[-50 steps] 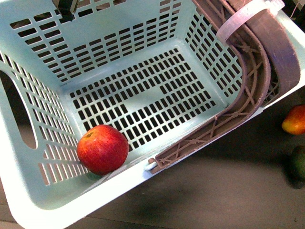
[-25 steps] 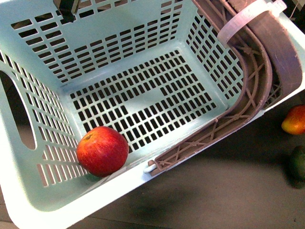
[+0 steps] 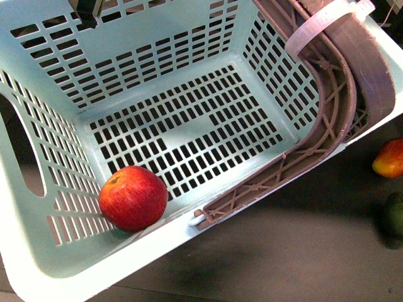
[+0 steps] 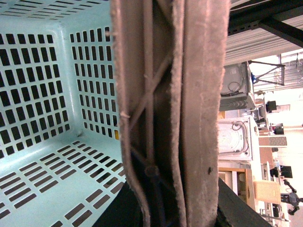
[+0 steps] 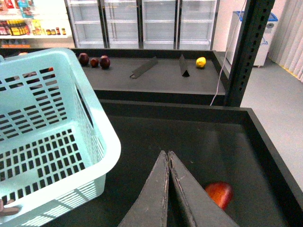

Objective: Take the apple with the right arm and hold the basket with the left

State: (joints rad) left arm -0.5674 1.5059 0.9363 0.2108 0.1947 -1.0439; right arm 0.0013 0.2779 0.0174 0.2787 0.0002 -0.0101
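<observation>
Apple: I see it (image 3: 133,198) inside basket (image 3: 38,264), on slotted floor, near-left corner in front cam, touching the near wall. Nothing grips it.
Basket: brown handles (image 3: 362,69) lie along its right rim, white zip tie (image 3: 315,28) round them.
L gripper: (image 4: 176,210) dark jaws sit either side of the handles, closed onto them as far as I can tell from L wrist cam.
R gripper: (image 5: 167,155) jaws fully together, nothing in them; over dark surface, beside basket, not touching it.
Other fruit: orange-red fruit (image 3: 390,157) and green fruit (image 3: 395,214) on dark surface outside basket, to its right.
</observation>
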